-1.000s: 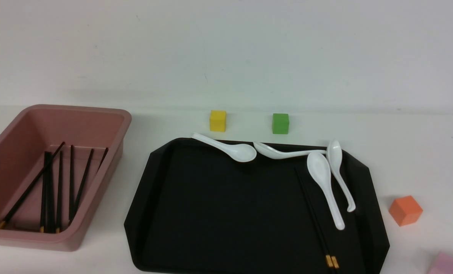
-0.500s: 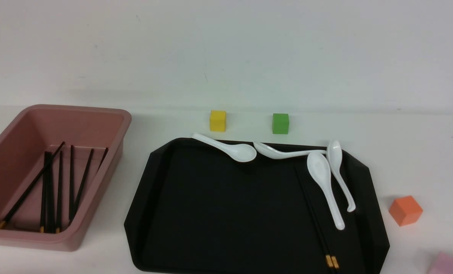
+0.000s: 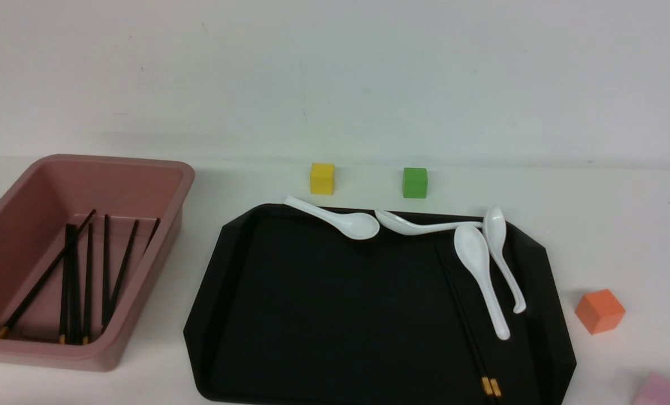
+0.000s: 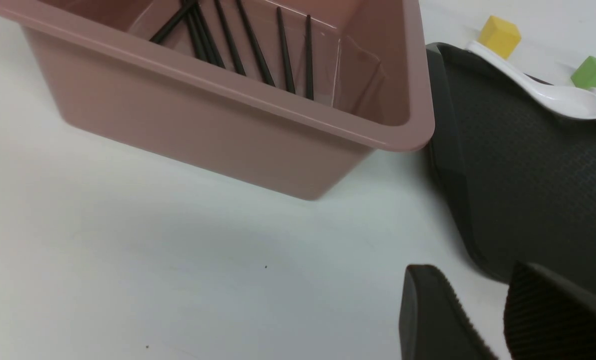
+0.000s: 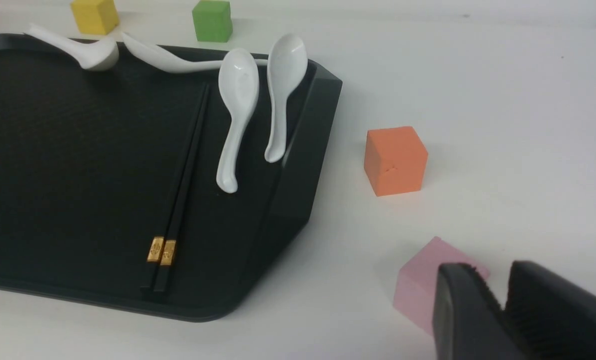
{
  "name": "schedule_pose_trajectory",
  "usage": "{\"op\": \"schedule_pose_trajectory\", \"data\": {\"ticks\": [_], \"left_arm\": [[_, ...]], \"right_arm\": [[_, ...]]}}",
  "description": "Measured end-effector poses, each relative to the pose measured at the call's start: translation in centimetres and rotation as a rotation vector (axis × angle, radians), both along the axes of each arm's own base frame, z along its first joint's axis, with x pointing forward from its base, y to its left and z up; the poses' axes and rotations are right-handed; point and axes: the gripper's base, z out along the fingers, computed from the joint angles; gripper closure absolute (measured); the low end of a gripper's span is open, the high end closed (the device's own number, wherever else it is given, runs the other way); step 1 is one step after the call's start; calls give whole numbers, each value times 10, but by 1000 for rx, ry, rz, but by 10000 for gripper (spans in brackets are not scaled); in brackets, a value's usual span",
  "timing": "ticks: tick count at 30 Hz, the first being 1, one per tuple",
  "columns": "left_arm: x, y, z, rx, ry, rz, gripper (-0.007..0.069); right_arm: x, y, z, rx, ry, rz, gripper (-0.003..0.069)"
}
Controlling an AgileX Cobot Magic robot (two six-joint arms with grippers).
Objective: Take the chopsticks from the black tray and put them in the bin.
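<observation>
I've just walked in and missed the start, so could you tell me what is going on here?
The robot is clearing chopsticks from the black tray into the bin. Several chopsticks already lie in the bin, and one pair remains on the tray beside the white spoons. Neither arm is handling anything: the left gripper is over the table near the bin's corner, the right gripper by the pink block, each with only a narrow gap between its fingers.
</observation>
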Motion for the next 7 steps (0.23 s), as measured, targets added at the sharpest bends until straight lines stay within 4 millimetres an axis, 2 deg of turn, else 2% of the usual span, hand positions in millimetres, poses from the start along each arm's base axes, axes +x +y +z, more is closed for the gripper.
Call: {"op": "schedule_pose_trajectory", "data": {"ticks": [7], "left_arm": [[0,0,0,0,0,0,386]], "right_arm": [[0,0,0,1,0,0,487]]}}
